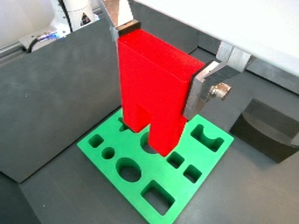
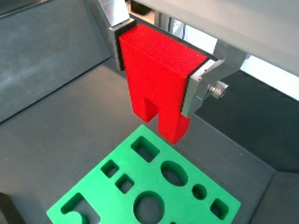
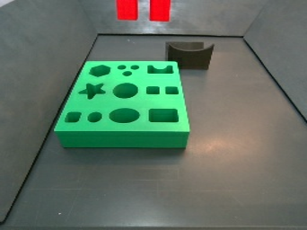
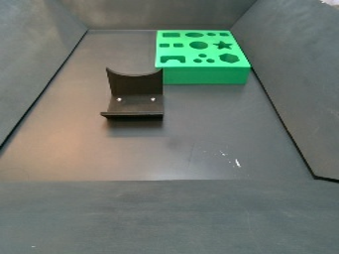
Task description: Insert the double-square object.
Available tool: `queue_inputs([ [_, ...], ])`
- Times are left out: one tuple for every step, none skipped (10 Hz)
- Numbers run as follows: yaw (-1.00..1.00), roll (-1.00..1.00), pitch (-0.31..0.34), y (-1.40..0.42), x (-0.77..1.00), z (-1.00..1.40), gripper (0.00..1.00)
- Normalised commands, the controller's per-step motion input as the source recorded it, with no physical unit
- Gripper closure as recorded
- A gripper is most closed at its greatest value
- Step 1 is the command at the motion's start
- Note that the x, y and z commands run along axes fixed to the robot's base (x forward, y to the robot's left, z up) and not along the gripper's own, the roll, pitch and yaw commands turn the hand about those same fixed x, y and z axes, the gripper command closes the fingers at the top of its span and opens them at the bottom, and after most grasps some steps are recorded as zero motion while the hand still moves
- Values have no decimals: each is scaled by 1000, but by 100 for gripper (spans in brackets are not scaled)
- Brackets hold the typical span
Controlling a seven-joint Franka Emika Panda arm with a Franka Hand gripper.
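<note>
In both wrist views my gripper (image 1: 158, 66) (image 2: 160, 68) is shut on the bright red double-square object (image 1: 152, 87) (image 2: 158, 83). The silver fingers clamp its solid upper body, and its two square legs point down. It hangs above the green board (image 1: 96, 143) (image 2: 187, 208), clear of it, over the board's edge. In a side view only the red legs (image 3: 142, 9) show at the top edge, well above and behind the board (image 3: 120, 135). The board also shows in a side view (image 4: 201, 77), where neither gripper nor red object shows.
A dark grey curved block (image 3: 189, 56) (image 4: 133, 97) stands on the floor beside the board and shows in a wrist view (image 1: 274, 127). Dark sloping walls enclose the floor. The board has several cut-outs of different shapes.
</note>
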Motion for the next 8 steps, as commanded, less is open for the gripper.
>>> queue_inputs([
  [0, 293, -99, 0, 46, -697, 100],
  [0, 300, -94, 31, 117, -651, 100],
  [23, 303, -79, 209, 194, -606, 100],
  [9, 290, -44, 206, 223, -651, 100],
  [11, 200, -44, 206, 214, -809, 100],
  [0, 170, -51, 154, 149, -729, 100],
  [0, 187, -11, 57, 80, -626, 100],
  [0, 83, -54, 31, 0, -511, 100],
])
